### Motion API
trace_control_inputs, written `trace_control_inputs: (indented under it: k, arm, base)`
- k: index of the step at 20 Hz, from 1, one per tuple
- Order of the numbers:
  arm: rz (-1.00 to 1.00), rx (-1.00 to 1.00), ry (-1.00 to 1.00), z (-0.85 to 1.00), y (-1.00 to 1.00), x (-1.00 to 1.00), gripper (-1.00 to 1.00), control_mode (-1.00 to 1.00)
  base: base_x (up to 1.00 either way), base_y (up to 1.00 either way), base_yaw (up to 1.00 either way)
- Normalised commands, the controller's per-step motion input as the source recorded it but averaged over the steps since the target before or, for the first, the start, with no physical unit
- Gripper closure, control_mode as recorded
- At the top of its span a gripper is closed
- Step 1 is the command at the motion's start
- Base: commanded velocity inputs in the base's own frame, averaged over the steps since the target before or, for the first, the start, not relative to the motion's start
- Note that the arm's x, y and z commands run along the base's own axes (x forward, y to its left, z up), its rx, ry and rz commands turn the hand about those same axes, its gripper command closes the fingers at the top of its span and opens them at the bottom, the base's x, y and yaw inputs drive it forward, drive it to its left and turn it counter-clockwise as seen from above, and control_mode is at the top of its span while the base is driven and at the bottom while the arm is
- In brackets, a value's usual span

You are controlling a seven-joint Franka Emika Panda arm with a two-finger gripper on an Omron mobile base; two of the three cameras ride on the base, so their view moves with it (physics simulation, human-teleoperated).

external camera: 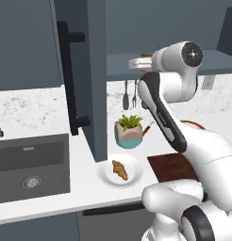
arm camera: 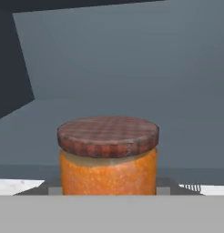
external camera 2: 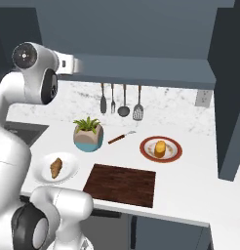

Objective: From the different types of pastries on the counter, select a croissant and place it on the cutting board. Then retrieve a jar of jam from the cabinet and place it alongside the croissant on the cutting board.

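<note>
The jar of jam [arm camera: 108, 157] sits right in front of the hand camera, upright, its orange body under a dark reddish checked lid [arm camera: 108, 135]. The fingers are clenched on the jar; their tips are hidden low behind its sides, so the contact itself is hard to make out. Behind the jar runs the grey shelf [arm camera: 132, 113] of the cabinet [external camera: 92, 70], whose door [external camera: 26, 42] stands open with its long black bar handle [external camera: 68, 77] facing out. The arm reaches up to that shelf. Below, on the bench [external camera 2: 190, 185], the croissant [external camera 2: 56, 167] lies on a white plate [external camera 2: 68, 173], just left of the bare cutting board [external camera 2: 121, 184]. A plant pot [external camera 2: 88, 133] stands behind, and the rounder yellow bun [external camera 2: 160, 148] rests on a red-rimmed plate [external camera 2: 174, 155] to the right.
</note>
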Motion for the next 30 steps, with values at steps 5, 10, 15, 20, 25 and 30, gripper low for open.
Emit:
trace_control_inputs:
  k: [5, 10, 15, 20, 25, 30]
  arm:
    - [0.15, 0.01, 0.06, 0.27, 0.0, -0.89, 1.0, -1.0]
    - [0.21, 0.0, 0.04, 0.32, 0.0, -0.93, 1.0, -1.0]
    - [0.24, -0.02, 0.0, 0.14, -0.05, -0.96, 1.0, -1.0]
    - [0.22, -0.02, 0.08, -0.12, -0.22, -0.61, 1.0, -1.0]
    - [0.26, -0.01, 0.13, -0.15, -0.33, -0.54, 1.0, -1.0]
    - [0.26, -0.01, 0.13, -0.45, -0.18, -0.34, 1.0, -1.0]
  base:
    - [0.0, 0.0, 0.0]
    - [0.0, 0.0, 0.0]
    - [0.0, 0.0, 0.0]
    - [0.0, 0.0, 0.0]
    - [0.0, 0.0, 0.0]
    - [0.0, 0.0, 0.0]
